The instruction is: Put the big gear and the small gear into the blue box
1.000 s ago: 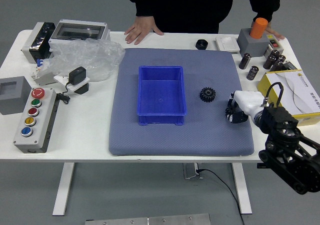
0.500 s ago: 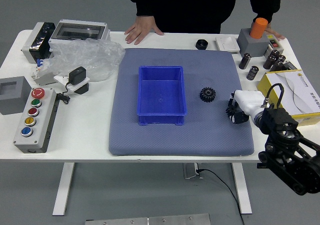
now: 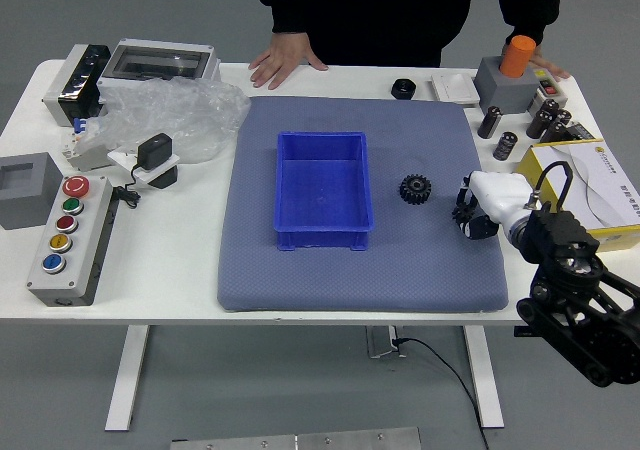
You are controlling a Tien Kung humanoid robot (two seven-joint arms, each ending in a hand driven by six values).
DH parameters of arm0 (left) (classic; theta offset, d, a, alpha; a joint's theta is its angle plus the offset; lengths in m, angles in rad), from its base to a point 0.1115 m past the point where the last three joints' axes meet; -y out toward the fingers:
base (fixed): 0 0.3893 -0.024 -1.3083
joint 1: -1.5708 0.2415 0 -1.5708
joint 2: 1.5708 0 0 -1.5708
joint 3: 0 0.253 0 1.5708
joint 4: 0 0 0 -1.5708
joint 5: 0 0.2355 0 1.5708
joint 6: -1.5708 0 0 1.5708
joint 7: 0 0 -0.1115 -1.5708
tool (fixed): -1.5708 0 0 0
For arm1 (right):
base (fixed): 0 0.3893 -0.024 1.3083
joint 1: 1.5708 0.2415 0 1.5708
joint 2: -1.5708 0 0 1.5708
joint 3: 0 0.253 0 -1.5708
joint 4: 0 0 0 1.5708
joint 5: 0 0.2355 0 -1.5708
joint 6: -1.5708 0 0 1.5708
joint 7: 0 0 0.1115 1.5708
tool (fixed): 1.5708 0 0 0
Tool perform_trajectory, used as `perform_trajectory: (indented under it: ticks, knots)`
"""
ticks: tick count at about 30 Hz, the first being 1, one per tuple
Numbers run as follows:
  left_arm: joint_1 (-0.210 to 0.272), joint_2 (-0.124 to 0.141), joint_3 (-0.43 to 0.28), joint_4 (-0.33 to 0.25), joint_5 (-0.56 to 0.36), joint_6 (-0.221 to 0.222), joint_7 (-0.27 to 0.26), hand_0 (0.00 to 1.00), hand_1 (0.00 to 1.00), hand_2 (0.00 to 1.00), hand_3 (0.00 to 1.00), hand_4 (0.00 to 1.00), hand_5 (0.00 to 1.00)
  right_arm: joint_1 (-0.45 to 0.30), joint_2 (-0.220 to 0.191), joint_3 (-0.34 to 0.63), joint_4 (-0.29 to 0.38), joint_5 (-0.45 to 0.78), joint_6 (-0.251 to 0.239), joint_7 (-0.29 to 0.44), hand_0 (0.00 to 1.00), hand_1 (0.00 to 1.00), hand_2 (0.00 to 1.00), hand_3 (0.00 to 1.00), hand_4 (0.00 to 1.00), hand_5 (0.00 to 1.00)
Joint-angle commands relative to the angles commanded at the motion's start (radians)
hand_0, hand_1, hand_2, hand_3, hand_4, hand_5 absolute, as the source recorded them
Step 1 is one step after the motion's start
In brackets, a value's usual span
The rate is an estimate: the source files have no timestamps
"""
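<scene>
The white desk [image 3: 180, 280] carries a blue-grey mat [image 3: 390, 280] at its middle. A person in black [image 3: 365, 15] stands at the far side; one hand [image 3: 286, 59] rests palm down on the desk just beyond the mat, and the other [image 3: 550, 62] is partly hidden behind a grey block. The robot's right arm [image 3: 580, 295] reaches in over the desk's near right part. Clear plastic wrapping [image 3: 175, 110] lies to the left of the mat, with a grey button panel [image 3: 98, 250] nearer the robot. The blue box [image 3: 322, 238] sits upright on the mat, its inside bare. A yellow-sided box [image 3: 617, 237] lies at the right. The right hand [image 3: 503, 200], white-backed, is over the mat's right edge with a dark mass at its end; whether it is open, closed or gripping a gear cannot be told. One black gear [image 3: 415, 189] lies on the mat outside the blue box, between it and the right hand; whether this is the big or the small one cannot be told.
</scene>
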Motion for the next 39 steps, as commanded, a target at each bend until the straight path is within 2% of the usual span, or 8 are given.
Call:
perform_trajectory:
  ticks: [9, 17, 22, 29, 39]
  knots:
    - [-0.001, 0.001, 0.002, 0.0, -0.002, 0.0, 0.0, 0.843, 0.808, 0.819, 0.852, 0.711, 0.278, 0.009, -0.009, 0.01, 0.033, 0.0, -0.003, -0.005, 0.659, 0.495, 0.473, 0.507, 0.665, 0.01]
    - [-0.002, 0.003, 0.001, 0.0, -0.002, 0.0, 0.0, 0.843, 0.808, 0.819, 0.853, 0.71, 0.279, 0.037, -0.017, 0.015, 0.103, -0.015, 0.004, -0.017, 0.657, 0.493, 0.47, 0.504, 0.662, 0.012]
    - [-0.001, 0.004, 0.0, 0.0, 0.0, 0.0, 0.0, 0.843, 0.808, 0.819, 0.853, 0.71, 0.279, 0.069, -0.007, 0.006, 0.152, -0.003, 0.007, -0.019, 0.657, 0.493, 0.47, 0.504, 0.662, 0.012]
    - [-0.001, 0.005, -0.002, 0.0, 0.006, -0.001, 0.0, 0.842, 0.807, 0.816, 0.853, 0.707, 0.278, 0.138, 0.049, -0.024, 0.177, -0.002, 0.011, -0.02, 0.658, 0.496, 0.471, 0.506, 0.663, 0.009]
    - [0.0, 0.006, -0.005, 0.0, 0.019, -0.003, 0.003, 0.842, 0.808, 0.817, 0.853, 0.706, 0.278, 0.217, 0.171, -0.071, 0.138, -0.012, 0.01, -0.017, 0.658, 0.495, 0.471, 0.505, 0.664, 0.009]
